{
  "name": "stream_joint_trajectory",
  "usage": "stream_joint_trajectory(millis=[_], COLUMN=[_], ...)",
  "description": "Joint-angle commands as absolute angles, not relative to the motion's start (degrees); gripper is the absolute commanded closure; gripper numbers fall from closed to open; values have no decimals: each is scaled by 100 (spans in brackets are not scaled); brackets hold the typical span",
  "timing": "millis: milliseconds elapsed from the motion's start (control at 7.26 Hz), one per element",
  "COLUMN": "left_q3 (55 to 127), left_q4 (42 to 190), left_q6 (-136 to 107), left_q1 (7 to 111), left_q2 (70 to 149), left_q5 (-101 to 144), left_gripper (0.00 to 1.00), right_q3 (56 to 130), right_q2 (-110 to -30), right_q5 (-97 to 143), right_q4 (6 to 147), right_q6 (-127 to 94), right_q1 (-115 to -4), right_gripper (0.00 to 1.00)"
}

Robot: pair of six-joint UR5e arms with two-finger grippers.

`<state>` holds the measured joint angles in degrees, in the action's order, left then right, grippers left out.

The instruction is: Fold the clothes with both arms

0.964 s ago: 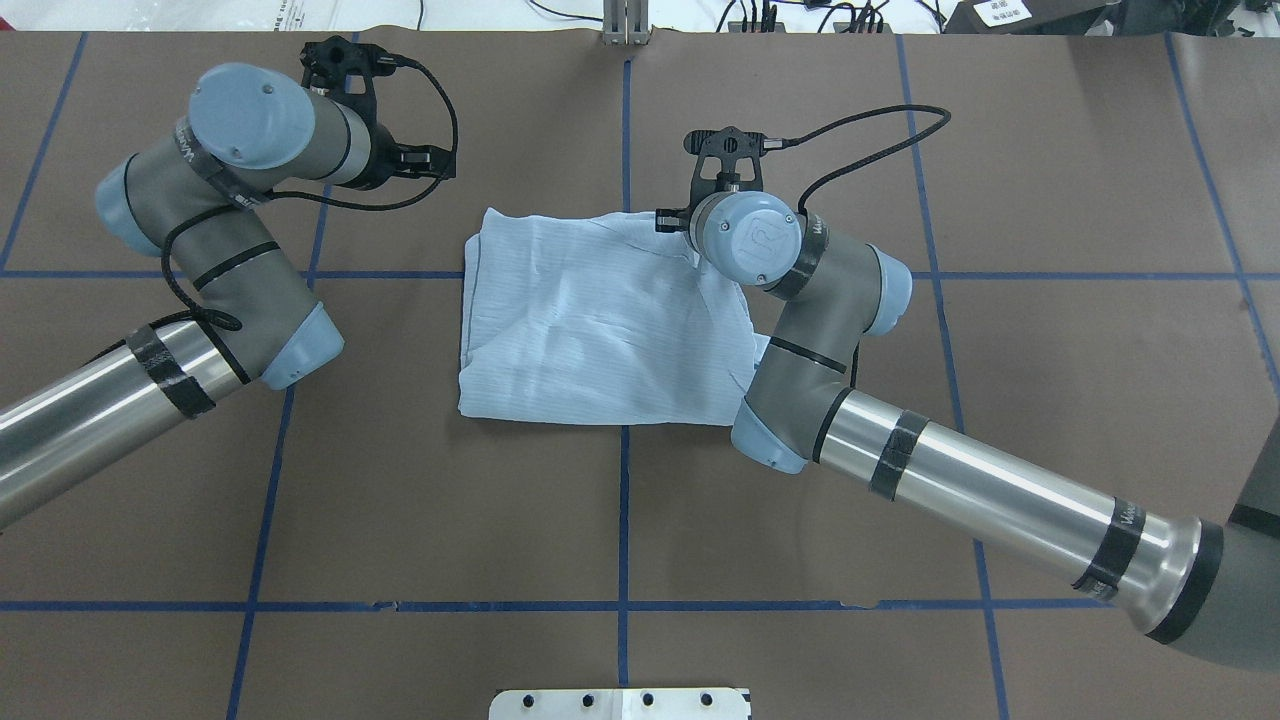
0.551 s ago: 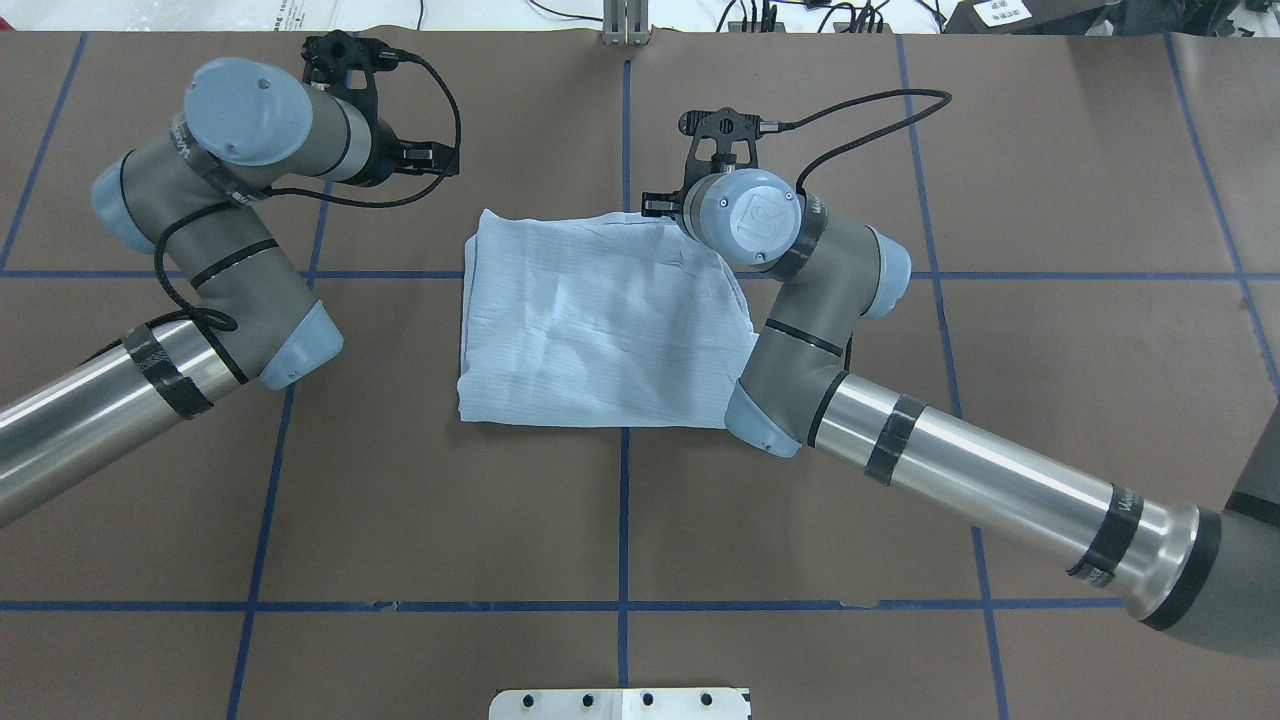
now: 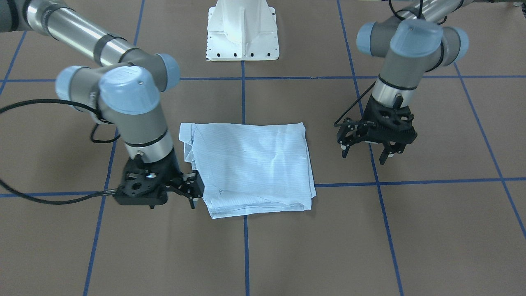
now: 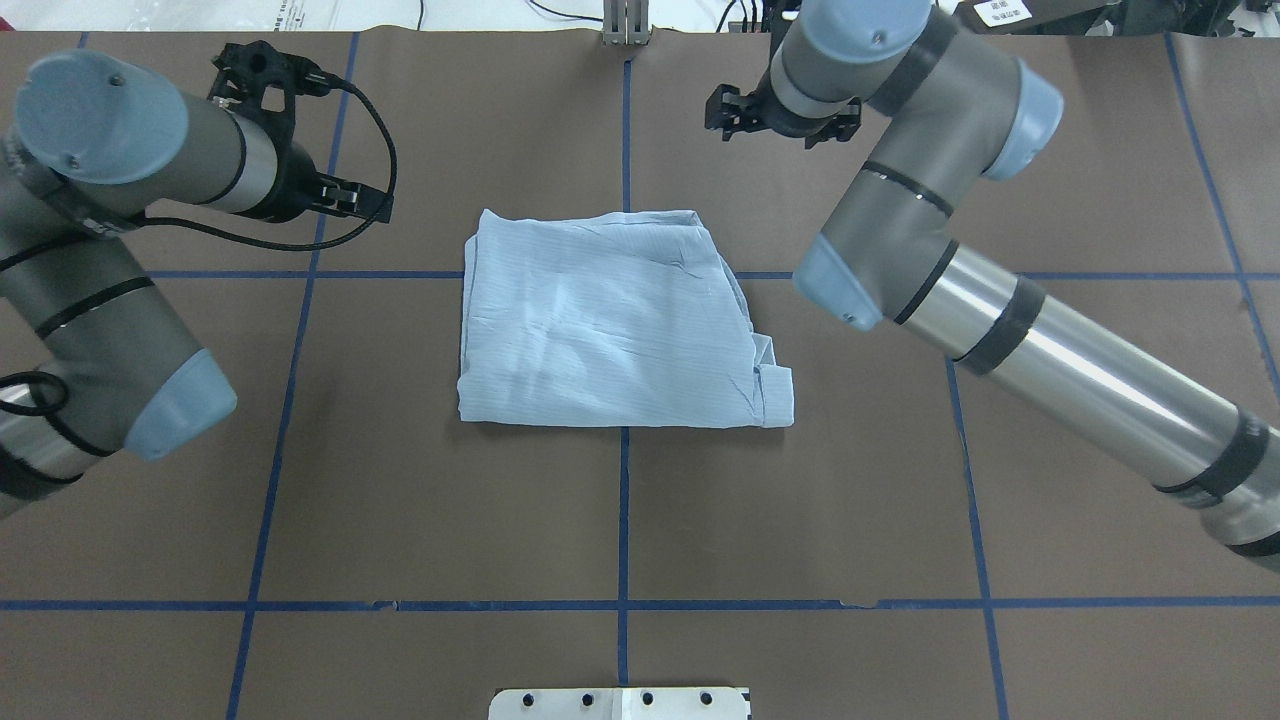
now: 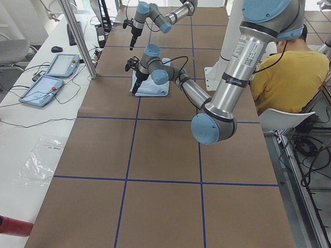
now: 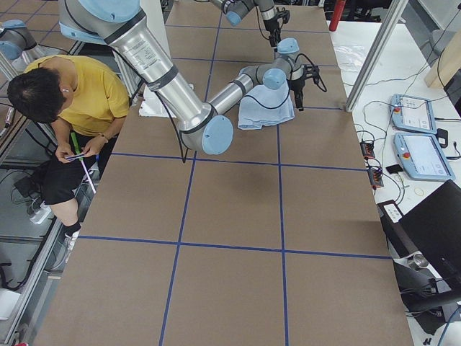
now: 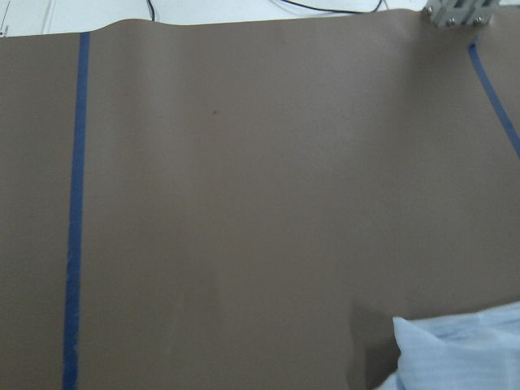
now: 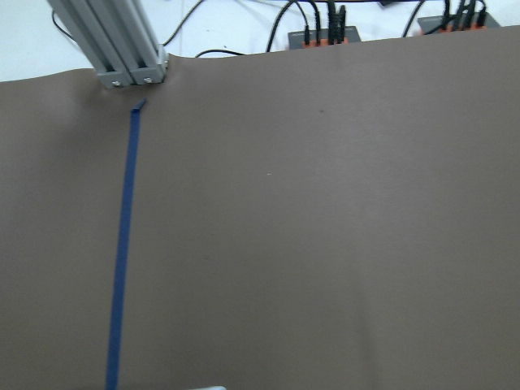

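The pale blue striped shirt [image 4: 610,320] lies folded into a rough rectangle at the table's middle, flat and held by nothing; it also shows in the front view [image 3: 250,164]. My left gripper [image 3: 365,155] is open and empty, hanging above the bare table off the shirt's side, apart from it; in the overhead view [image 4: 340,195] it sits left of the shirt. My right gripper [image 3: 193,191] is open and empty beside the shirt's far corner on the other side. The left wrist view shows one shirt corner [image 7: 463,353]; the right wrist view shows only the table.
The white pedestal base [image 3: 242,28] stands at the robot's edge. An aluminium post [image 4: 625,25] and cables stand at the far edge. A person in yellow [image 5: 289,72] sits beside the table. Two teach pendants [image 6: 418,137] lie on a side bench.
My right arm has lifted off the shirt's far right corner and swung up and away toward the far edge. My left arm has drawn back to the left. The shirt stays flat.
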<state>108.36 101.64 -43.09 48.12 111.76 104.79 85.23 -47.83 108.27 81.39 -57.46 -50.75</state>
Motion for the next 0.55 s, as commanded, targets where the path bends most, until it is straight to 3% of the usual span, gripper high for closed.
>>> stream_joint_trajectory(millis=[0,413], left_q3=[12152,11823], left_q4=[8802,8806], left_q6=[-2733,231], left_q1=[5497,7789], left_q2=[10462,9223], left_q5=[11035,12232], left_gripper=[0,0], right_q3=[9839,9871], right_q2=[-5901,-7395], right_q5=[12036,12418], right_q4=[9583,10160], right_q6=[-3300,219], right_q1=[-6427,-8125], right_gripper=[0,0])
